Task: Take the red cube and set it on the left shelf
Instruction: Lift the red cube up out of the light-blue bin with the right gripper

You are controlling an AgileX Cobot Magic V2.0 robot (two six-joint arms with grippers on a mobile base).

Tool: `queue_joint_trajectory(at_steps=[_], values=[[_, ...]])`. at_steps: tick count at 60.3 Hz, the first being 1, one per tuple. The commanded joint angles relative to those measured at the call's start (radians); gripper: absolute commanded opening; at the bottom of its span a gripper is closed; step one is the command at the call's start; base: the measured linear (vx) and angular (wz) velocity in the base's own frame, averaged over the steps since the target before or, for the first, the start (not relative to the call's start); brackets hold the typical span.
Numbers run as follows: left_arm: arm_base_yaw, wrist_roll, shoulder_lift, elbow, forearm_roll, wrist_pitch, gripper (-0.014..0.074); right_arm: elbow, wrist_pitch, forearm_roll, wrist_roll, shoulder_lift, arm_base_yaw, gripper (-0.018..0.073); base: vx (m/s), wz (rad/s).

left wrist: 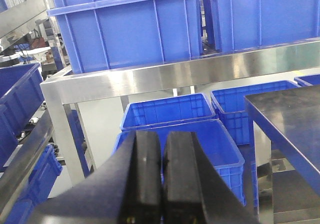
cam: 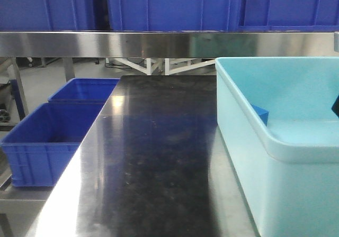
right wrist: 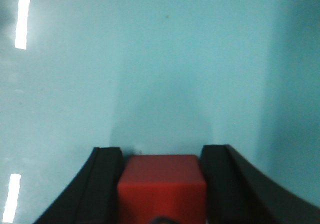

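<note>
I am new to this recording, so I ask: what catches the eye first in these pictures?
The red cube, gripped by the right pincer, stands out against pale turquoise. In the front view, a light-blue tub fills the right of the black table, and dark-blue crates line the left shelf behind.

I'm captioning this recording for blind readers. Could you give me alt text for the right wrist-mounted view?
A red cube sits at the bottom of the frame, touched on both sides by the two black fingers of the right gripper. Behind it is a smooth pale teal surface with two bright reflections near the left edge.
</note>
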Motion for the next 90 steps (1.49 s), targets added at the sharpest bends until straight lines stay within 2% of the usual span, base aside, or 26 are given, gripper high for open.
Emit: queue_joint_trajectory(at_steps=[1,13,24,37,48,62,76,90], values=[[-0.001,0.001,0.008,0.022,-0.005,-0.091,0.0106,-0.032,-0.038,-0.001,-0.001,-0.024,0.002,0.0293,0.00,0.00],[-0.001,0.001,0.008,0.022,-0.005,-0.091,0.0106,-0.045,-0.045,-0.001,-0.001,-0.066,0.002,0.0043,0.00,0.00],[-0.001,0.001,0.008,0.022,-0.005,-0.091,0.0106,-0.065,-0.129,-0.002,-0.001,-0.224,0.002,0.0057,0.00,0.00],[-0.001,0.001,0.008,0.022,-0.005,-0.091,0.0106,-0.021,-0.232,-0.020,-0.001,-0.538,-0.015,0.0057,0.00,0.00],[-0.001,0.001,0.008,0.022,-0.005,-0.091,0.0106,0.094,-0.264,-0.020,-0.001,-0.785,-0.109,0.0057,0.00,0.00],[-0.001,0.001,0.008,0.022,-0.005,-0.091,0.0106,0.251,-0.214,-0.020,-0.001,-1.044,-0.204,0.0057,0.00,0.00],[-0.001,0.001,0.008,0.022,-0.005,-0.091,0.0106,0.367,-0.250,-0.020,-0.001,-1.172,-0.233,0.0057,-0.01,-0.05],[-0.001,0.001,0.008,0.022,-0.005,-0.091,0.0106,0.370,-0.289,-0.020,-0.001,-1.176,-0.233,0.0057,0.00,0.00]])
